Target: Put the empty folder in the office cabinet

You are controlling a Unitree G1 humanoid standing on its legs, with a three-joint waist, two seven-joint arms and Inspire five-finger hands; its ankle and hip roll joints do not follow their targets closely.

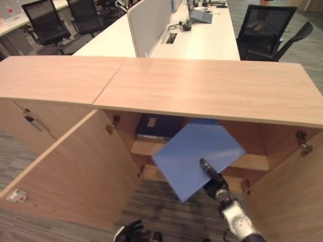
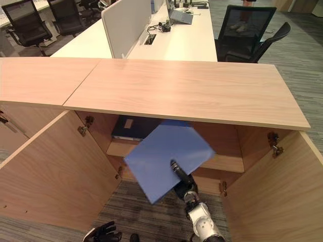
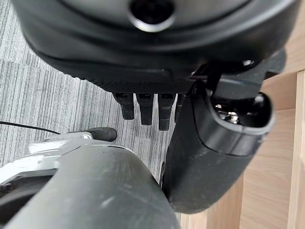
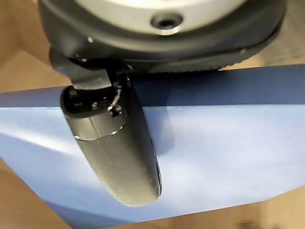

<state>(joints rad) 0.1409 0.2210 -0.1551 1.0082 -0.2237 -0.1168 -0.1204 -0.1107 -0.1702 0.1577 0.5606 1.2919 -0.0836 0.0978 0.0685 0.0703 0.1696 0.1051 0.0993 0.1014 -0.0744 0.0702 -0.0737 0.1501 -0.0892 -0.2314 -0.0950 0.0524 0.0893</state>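
Observation:
A light blue folder [image 1: 197, 156] hangs tilted in front of the open cabinet [image 1: 212, 96], its upper corner reaching over the shelf [image 1: 252, 162]. My right hand [image 1: 214, 182] is shut on the folder's lower edge, with the thumb [image 4: 116, 148] pressed flat on its face [image 4: 228, 143]. Down by the floor in front of the left door, my left hand [image 1: 132, 232] hangs with its fingers [image 3: 143, 107] relaxed and holding nothing.
A dark blue binder [image 1: 156, 126] lies on the shelf's left side. Both cabinet doors stand open, the left door [image 1: 65, 171] and the right door [image 1: 292, 191]. A shut cabinet [image 1: 30, 121] adjoins on the left. Desks and office chairs [image 1: 262, 30] stand behind.

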